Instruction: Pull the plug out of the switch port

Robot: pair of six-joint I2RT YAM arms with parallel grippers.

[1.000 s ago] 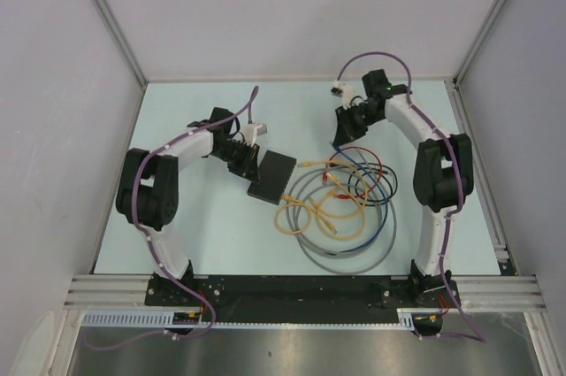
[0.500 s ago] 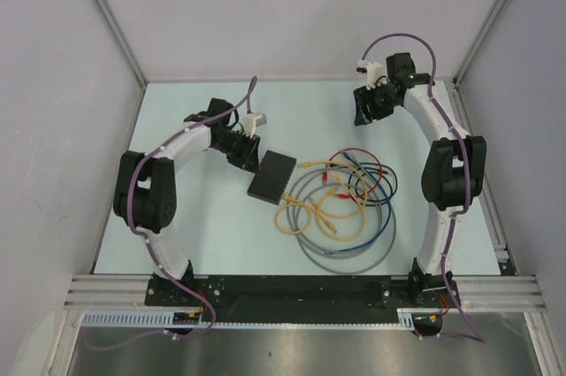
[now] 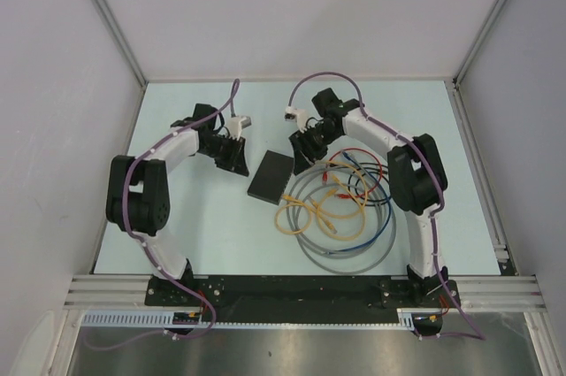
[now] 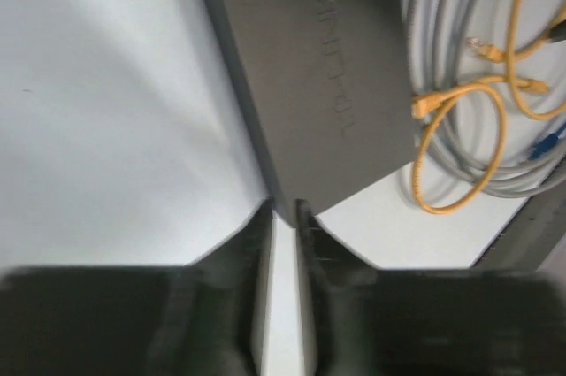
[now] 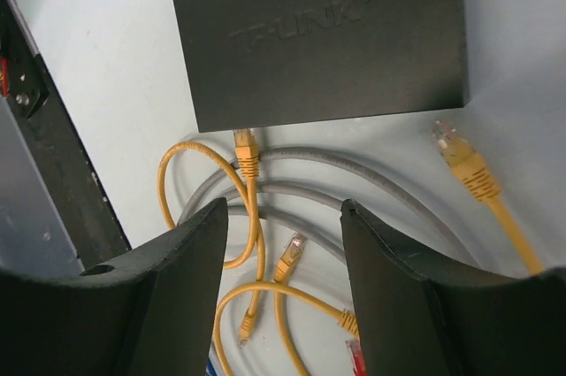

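- Black switch lies flat on the table, mid-table between the two arms, with the coiled cables just beside it.
- One yellow plug looks seated in the switch's port edge. The pull seems not yet done, and gripping and extracting are both left.
- Right gripper hangs over that plug, fingers spread wide and empty.
- Left gripper shows only a thin slit between its fingers, tips at the switch's corner. Whether they nip it I cannot tell.
- A second ago the right arm was near the far right edge; it has swung in to the switch. The switch has not moved.
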